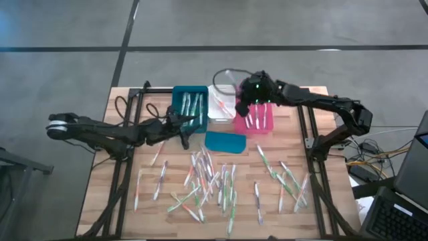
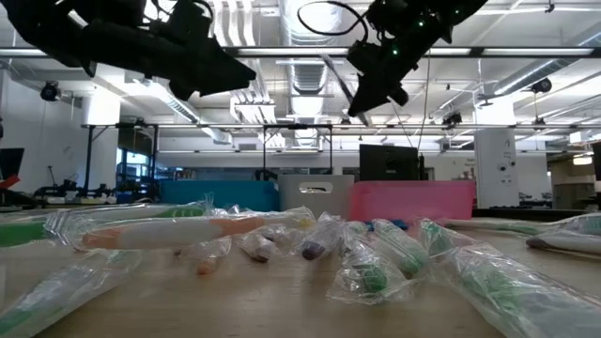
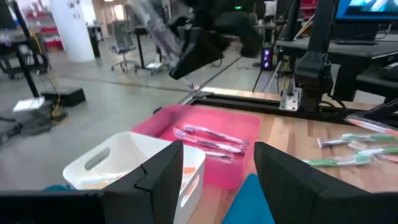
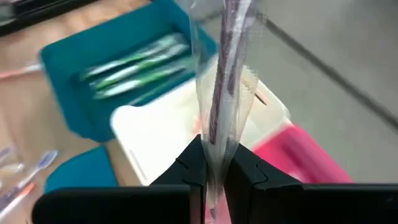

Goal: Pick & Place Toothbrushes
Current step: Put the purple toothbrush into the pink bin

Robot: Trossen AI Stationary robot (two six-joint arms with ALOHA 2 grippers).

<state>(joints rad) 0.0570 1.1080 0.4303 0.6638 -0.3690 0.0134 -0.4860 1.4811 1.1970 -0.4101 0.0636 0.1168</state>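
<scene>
Right gripper (image 4: 214, 168): jaws clenched on a wrapped toothbrush (image 4: 225, 74), which stands up from between them in clear plastic. Under these jaws sit the white bin (image 1: 221, 104) and pink bin (image 1: 257, 119); teal bin (image 1: 189, 107) off to the side.

Left gripper (image 3: 214, 168): jaws released, nothing between them, hovering just beside the teal bin. Ahead of these jaws lies the pink bin with brushes inside.

Loose toothbrushes (image 1: 207, 181) scattered over the desk (image 1: 100, 181), well apart from both jaws. Flat teal lid (image 1: 225, 141) lies near the bins.
</scene>
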